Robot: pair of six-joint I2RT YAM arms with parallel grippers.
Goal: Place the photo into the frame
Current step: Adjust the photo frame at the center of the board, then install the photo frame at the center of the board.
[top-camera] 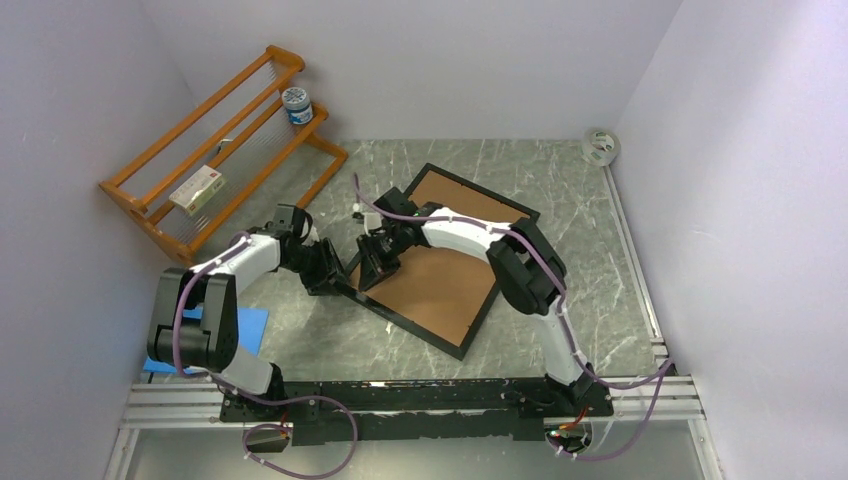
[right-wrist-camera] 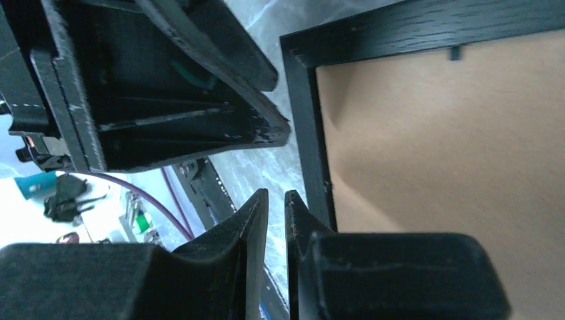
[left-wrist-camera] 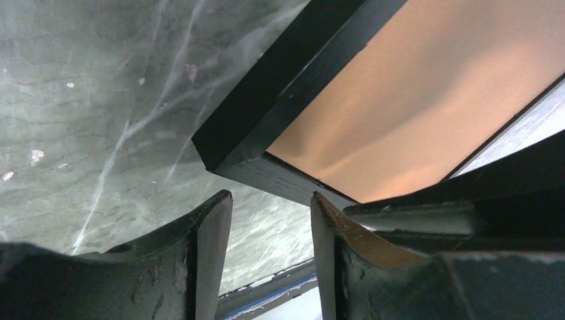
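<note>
The thin black rectangular frame [top-camera: 500,290] lies face down on the marbled grey table [top-camera: 580,200], brown cardboard backing [top-camera: 440,285] up. At its left corner, the left gripper [left-wrist-camera: 270,220] stands partly open and empty. The right gripper [right-wrist-camera: 276,207] is nearly closed, holding nothing.

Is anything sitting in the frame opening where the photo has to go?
Yes. A brown backing board fills the frame edge to edge, so the opening is covered. Both grippers, left and right, sit at the frame's left corner. The photo itself isn't visible in any view.

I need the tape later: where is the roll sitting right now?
In the top view the tape roll lies at the table's far right corner against the wall, well beyond the frame and both arms.
</note>
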